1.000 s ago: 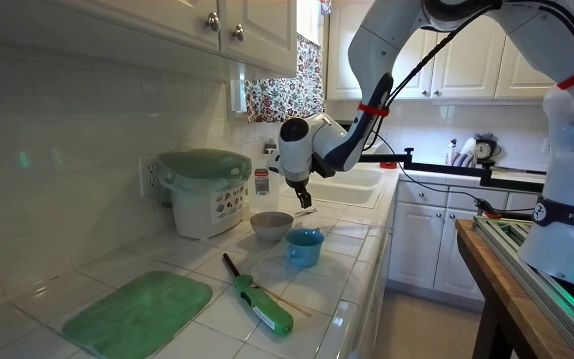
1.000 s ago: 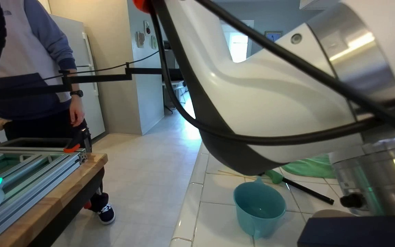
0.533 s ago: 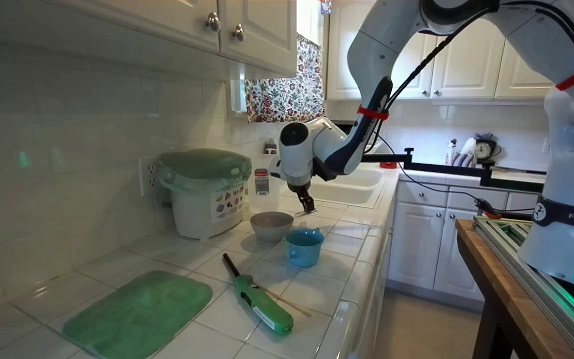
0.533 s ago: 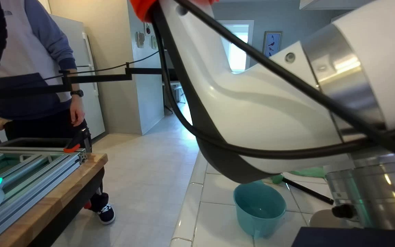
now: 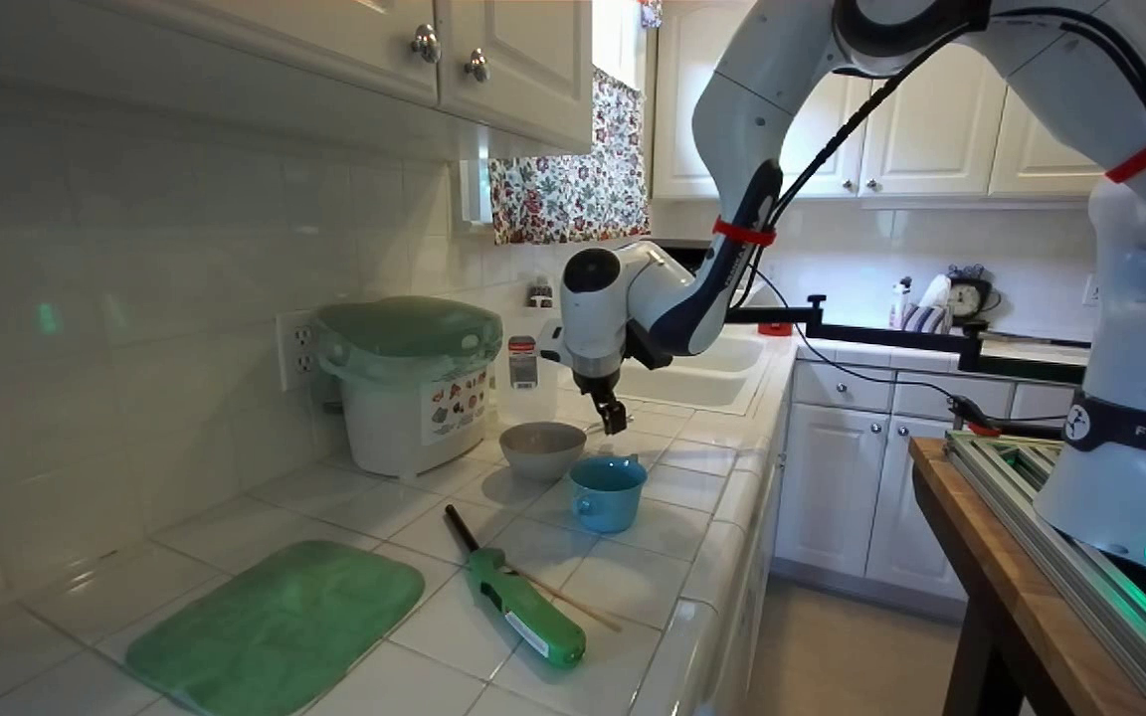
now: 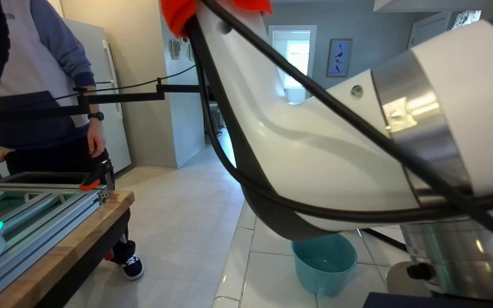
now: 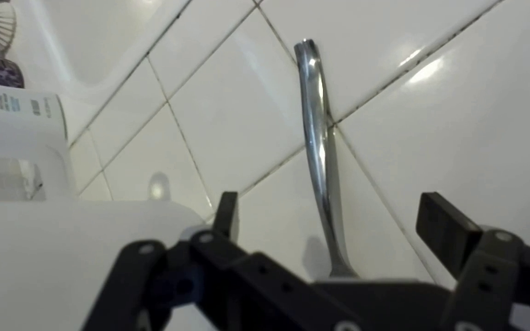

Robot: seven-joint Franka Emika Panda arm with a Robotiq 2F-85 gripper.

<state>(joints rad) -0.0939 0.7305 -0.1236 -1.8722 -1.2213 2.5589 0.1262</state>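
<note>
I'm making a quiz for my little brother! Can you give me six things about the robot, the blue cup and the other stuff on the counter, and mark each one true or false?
1. The blue cup and the green lighter are both on the counter. True.
2. The jaws are shut tight. False: they stand wide open.
3. In the wrist view, a metal handle shows between the jaws. True.
4. The green lighter is standing on its end. False: it is lying down.
5. The blue cup is upside down. False: it stands upright, with its open top facing up.
6. A green cloth lies on the counter too. True.
</note>
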